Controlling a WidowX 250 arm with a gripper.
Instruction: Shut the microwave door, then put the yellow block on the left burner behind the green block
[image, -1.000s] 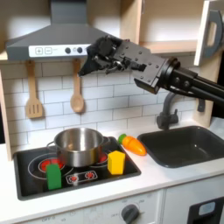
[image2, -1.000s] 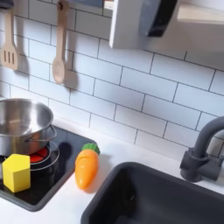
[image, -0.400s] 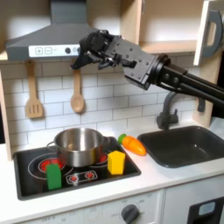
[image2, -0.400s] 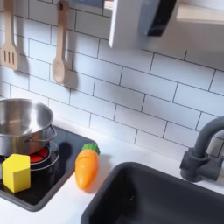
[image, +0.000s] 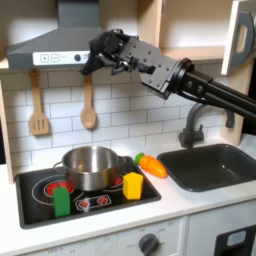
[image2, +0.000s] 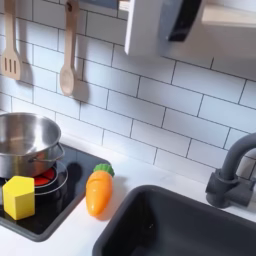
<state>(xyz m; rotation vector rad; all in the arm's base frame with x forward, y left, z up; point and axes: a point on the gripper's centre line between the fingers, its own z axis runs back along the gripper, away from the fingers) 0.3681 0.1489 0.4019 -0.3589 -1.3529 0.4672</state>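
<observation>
The microwave door (image: 240, 35) stands at the upper edge of the first exterior view's right, white with a dark grey handle, swung out at an angle from the cabinet, so by my reading it is not yet shut and the first step is the one in hand. The yellow block (image: 132, 185) sits on the black cooktop (image: 35, 208) at the near edge of the burner on the first exterior view's right, just in front of the steel pot (image: 89, 166); in the second exterior view it lies beside the pot's base. The green block (image: 62, 201) stands upright on the near part of the other burner, on the first exterior view's left. An orange carrot (image: 152, 165) lies on the desk (image: 190, 200) between the cooktop and the sink (image: 212, 165). The pincer (image: 96, 52) hangs high in front of the range hood (image: 55, 45), well apart from the door and from both blocks; it grips nothing, and how wide its jaws stand I cannot tell. The next move, I judge, calls for the arm to swing across toward the door and press its outer face closed before descending for the yellow block.
</observation>
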